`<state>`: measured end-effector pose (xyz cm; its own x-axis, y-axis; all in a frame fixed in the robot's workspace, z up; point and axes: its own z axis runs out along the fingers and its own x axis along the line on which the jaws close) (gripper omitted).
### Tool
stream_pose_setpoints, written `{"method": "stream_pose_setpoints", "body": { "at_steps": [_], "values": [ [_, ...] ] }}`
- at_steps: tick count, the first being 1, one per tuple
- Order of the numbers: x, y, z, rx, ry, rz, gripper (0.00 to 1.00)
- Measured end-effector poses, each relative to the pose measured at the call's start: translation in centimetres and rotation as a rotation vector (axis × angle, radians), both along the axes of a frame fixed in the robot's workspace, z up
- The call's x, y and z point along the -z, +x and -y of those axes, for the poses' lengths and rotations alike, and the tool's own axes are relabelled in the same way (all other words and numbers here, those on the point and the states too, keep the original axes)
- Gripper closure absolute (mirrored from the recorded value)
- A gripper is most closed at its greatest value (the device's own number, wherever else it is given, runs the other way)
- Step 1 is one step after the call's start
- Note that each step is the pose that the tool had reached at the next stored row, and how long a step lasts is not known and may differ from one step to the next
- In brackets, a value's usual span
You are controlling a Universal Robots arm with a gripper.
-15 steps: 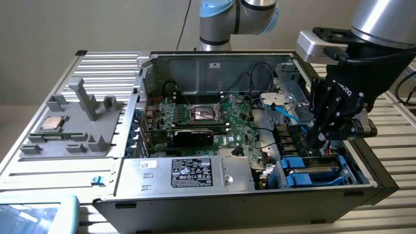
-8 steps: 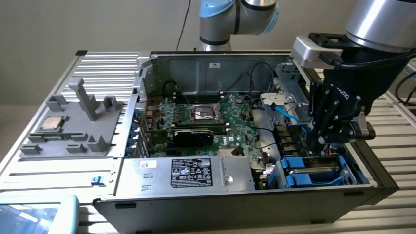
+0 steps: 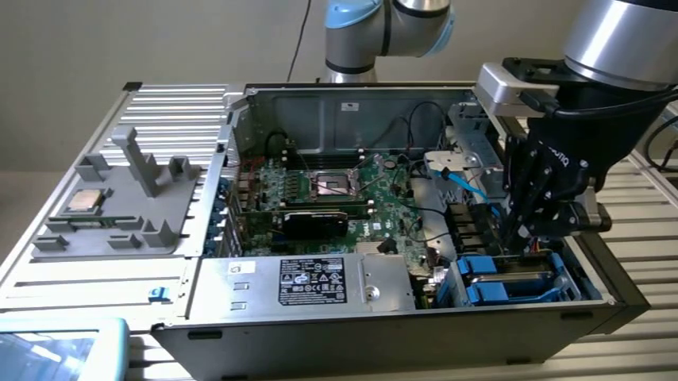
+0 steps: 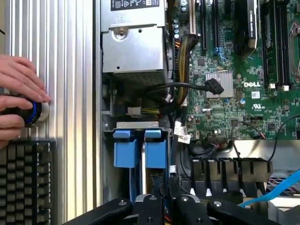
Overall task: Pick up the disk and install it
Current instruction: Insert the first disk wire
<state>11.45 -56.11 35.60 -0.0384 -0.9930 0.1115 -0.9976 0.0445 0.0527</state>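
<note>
So the gripper [image 3: 516, 238] is down inside the open computer case [image 3: 350, 103], at the drive bay in the corner next to the big silver power supply box [image 3: 307, 282]. Its jaws look pinched nearly together, and I can't tell if they're actually clamped on anything. The disk [image 4: 154, 152] with its blue carrier sits slotted in that bay, right under the fingers [image 4: 151, 206], and a person's hand [image 4: 18, 98] rests on a round knob [image 4: 36, 112] outside the case.
</note>
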Motion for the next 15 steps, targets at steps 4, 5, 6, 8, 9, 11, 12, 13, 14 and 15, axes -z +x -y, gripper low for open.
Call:
{"method": "stream_pose_setpoints", "body": {
  "at_steps": [4, 5, 6, 8, 9, 11, 12, 13, 14, 15],
  "values": [
    [0.16, 0.00, 0.43, 0.000, 0.0107, 0.0000, 0.84],
    [0.17, 0.00, 0.54, 0.000, 0.0112, 0.0000, 0.84],
    [0.20, 0.00, 0.60, 0.000, 0.0115, 0.0000, 0.84],
    [0.34, 0.01, 0.62, 0.000, 0.0117, 0.0005, 0.84],
    [0.46, 0.01, 0.62, 0.000, 0.0117, 0.0016, 0.84],
    [0.66, 0.01, 0.63, 0.000, 0.0126, 0.0029, 0.84],
    [0.75, 0.00, 0.63, 0.000, 0.0140, 0.0036, 0.84],
    [0.81, 0.00, 0.66, 0.000, 0.0154, 0.0038, 0.84],
    [0.87, 0.00, 0.67, 0.000, 0.0175, 0.0039, 0.84],
    [0.94, 0.00, 0.68, 0.000, 0.0197, 0.0040, 0.84]
  ]
}}
